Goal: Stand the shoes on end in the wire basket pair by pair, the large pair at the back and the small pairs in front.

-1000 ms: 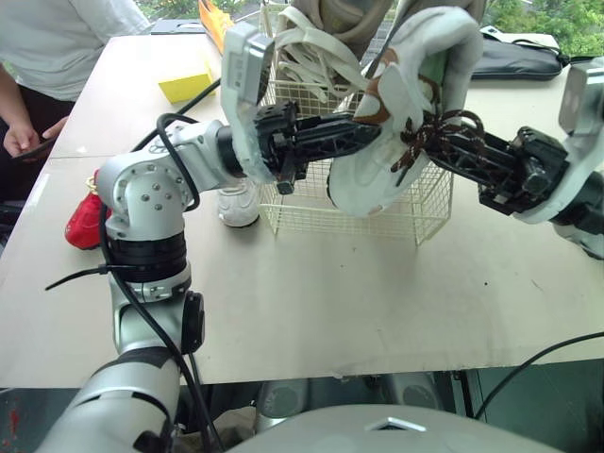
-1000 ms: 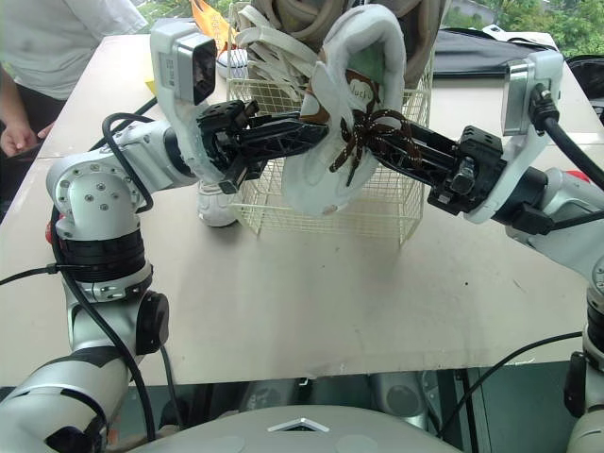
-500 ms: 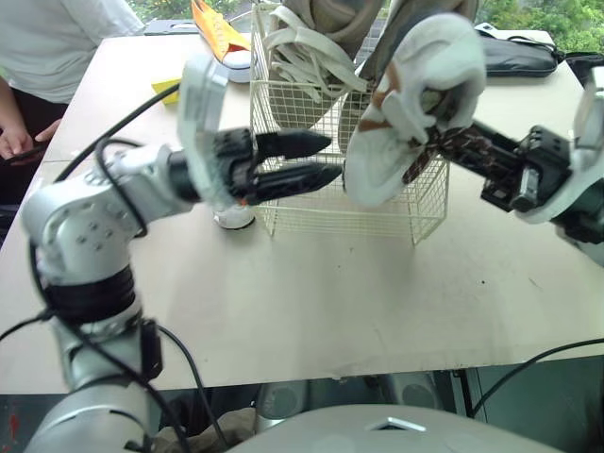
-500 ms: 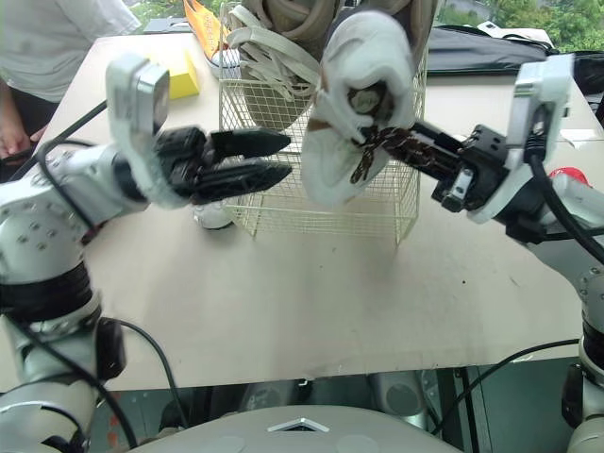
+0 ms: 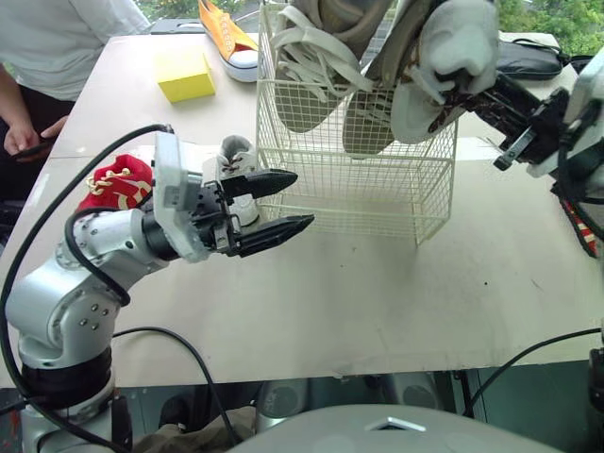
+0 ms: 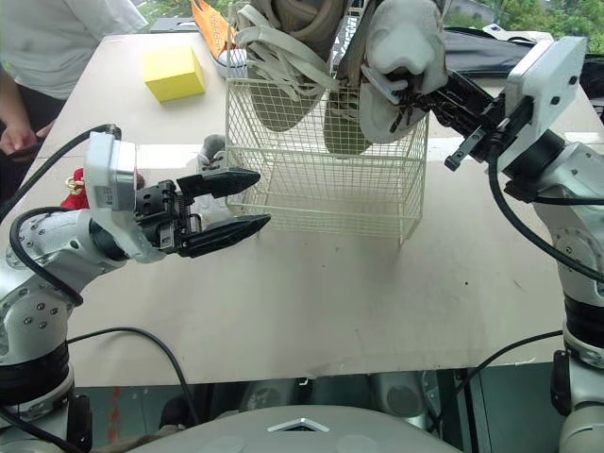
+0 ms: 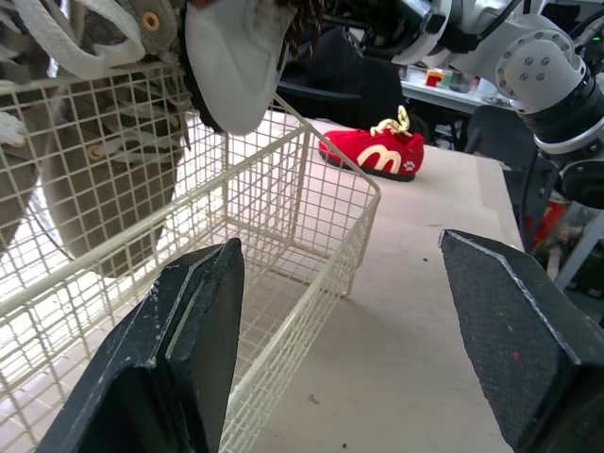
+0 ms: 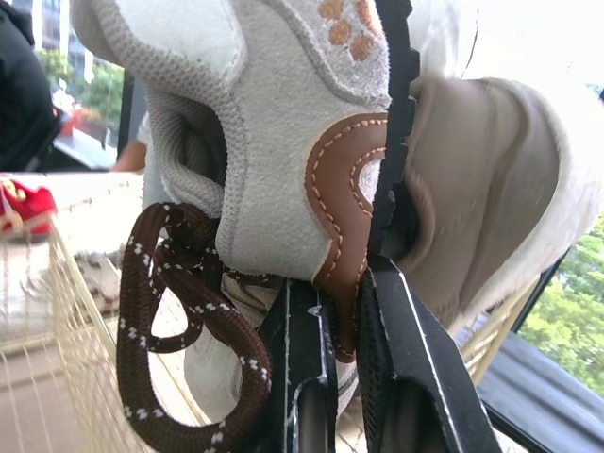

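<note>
The wire basket [image 5: 377, 184] stands mid-table with a large grey pair with white laces [image 5: 316, 66] upright in it. My right gripper [image 5: 451, 94] is shut on the middle of a grey-white shoe with brown laces [image 5: 444, 47]. It holds the shoe on end over the basket's right end, its lower tip near rim height. The right wrist view shows the right gripper [image 8: 349, 283] clamping that grey-white shoe [image 8: 283, 142]. My left gripper [image 5: 300, 198] stands open and holds nothing, low in front of the basket's left corner. A small white shoe [image 5: 231, 165] sits beside the basket.
Other things on the table are a red shoe [image 5: 118, 179] by my left arm, another red shoe [image 7: 373, 156] right of the basket, an orange shoe [image 5: 226, 38], a yellow block [image 5: 186, 75] and a black bag [image 5: 528, 58] at the back. A person [image 5: 57, 47] stands at the far left.
My left gripper let go of the grey-white shoe, opened and drew back down to the left. The right gripper carried the shoe up and over the basket's right end.
</note>
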`<state>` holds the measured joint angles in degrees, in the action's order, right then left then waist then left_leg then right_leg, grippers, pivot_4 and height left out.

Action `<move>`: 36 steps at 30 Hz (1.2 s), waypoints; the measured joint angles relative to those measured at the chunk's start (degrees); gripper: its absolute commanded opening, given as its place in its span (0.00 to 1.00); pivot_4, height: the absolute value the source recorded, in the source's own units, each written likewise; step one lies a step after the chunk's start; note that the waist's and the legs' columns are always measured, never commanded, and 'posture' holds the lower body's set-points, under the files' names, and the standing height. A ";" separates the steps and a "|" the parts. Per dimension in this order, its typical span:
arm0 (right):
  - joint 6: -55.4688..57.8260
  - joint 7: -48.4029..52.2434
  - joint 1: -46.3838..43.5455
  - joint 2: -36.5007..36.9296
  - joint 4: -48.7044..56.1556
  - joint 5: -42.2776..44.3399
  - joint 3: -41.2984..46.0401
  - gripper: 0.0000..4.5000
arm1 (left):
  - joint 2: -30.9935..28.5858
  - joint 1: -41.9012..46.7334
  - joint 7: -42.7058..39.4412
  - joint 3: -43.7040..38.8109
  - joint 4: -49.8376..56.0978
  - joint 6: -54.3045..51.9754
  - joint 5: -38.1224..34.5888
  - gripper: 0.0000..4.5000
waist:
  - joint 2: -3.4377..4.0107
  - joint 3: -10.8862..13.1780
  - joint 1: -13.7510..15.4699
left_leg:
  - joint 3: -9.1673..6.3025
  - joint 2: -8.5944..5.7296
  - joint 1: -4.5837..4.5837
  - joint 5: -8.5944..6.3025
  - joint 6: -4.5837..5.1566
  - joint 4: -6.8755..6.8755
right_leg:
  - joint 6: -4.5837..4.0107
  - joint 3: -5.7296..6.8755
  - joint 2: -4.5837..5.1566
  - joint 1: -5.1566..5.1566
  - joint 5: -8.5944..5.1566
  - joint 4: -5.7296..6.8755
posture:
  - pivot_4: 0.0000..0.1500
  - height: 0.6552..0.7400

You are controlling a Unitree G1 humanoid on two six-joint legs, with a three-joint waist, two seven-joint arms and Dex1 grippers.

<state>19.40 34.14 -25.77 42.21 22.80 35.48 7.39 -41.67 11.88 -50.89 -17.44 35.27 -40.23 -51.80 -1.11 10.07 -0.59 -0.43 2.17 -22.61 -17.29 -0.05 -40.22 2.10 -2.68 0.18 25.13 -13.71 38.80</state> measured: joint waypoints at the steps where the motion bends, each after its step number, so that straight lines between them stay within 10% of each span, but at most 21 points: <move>1: -0.96 1.01 0.25 -0.18 -0.70 -1.68 -0.90 0.00 | 0.04 -0.15 0.03 0.06 0.00 0.73 0.14 0.80 | 0.00 0.00 -0.03 | 0.00 0.00 0.00 0.00 0.00 0.00 | 0.00 0.00 0.00 0.00 0.00 0.00 | 1.00 1.00; 10: -3.66 7.33 2.08 -2.59 -7.76 -8.77 -5.73 0.00 | 0.74 -2.25 1.06 2.34 -0.01 4.00 1.22 0.80 | -0.06 -0.06 -0.09 | -0.01 0.01 0.14 0.00 0.00 0.00 | 0.00 0.01 -0.01 -0.10 0.00 0.02 | 1.00 1.00; 18: -0.96 11.35 3.26 -2.69 -6.82 -5.72 -4.23 0.62 | 0.75 -4.01 2.28 2.30 0.00 4.55 1.10 0.81 | -0.06 -0.06 0.05 | 0.00 0.00 0.56 -0.01 0.01 0.07 | -0.01 0.00 -0.01 -0.53 -0.01 -0.04 | 1.00 1.00; 33: 6.21 16.46 12.52 10.26 0.19 1.13 12.92 0.62 | 0.06 -5.96 20.60 -12.34 -16.86 -4.75 -9.83 0.81 | -0.04 -0.03 0.07 | 0.00 0.01 0.62 -0.02 0.02 0.16 | -0.01 0.00 -0.02 -0.53 -0.03 -0.05 | 1.00 1.00; 36: 10.92 19.56 14.19 13.33 3.07 7.72 17.44 0.81 | -1.69 -4.64 22.74 -10.72 -20.82 -8.25 -8.34 0.81 | -0.06 -0.03 0.10 | 0.01 0.01 0.62 -0.02 0.02 0.16 | -0.01 0.00 -0.02 -0.54 -0.02 -0.05 | 1.00 1.00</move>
<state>30.32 53.71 -11.59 55.55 25.87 43.20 24.83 -43.36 7.24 -28.14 -28.16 14.45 -48.48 -60.14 -1.17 10.05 -0.49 -0.42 2.17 -21.99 -17.31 -0.03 -40.06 2.09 -2.68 0.16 24.59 -13.74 38.76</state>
